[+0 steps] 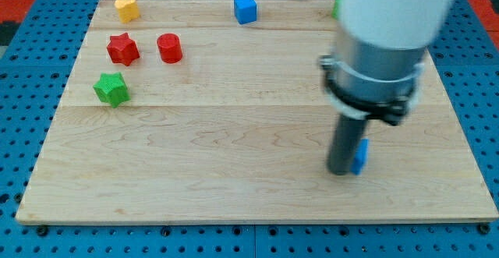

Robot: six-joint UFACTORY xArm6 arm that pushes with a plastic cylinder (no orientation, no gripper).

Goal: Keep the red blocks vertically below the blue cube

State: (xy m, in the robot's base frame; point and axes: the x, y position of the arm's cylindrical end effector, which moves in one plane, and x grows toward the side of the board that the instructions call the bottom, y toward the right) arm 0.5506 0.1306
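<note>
The blue cube (245,8) sits at the top middle of the wooden board (234,157). A red star (122,48) and a red cylinder (169,47) lie side by side at the upper left, below and left of the cube. My tip (341,171) rests on the board at the lower right, touching a second blue block (360,156) on its right side; the rod hides most of that block, so I cannot tell its shape.
A yellow block (126,8) sits at the top left corner. A green star (111,89) lies below the red star. A green block (337,6) peeks out at the top right, mostly hidden by the arm. A blue perforated surface surrounds the board.
</note>
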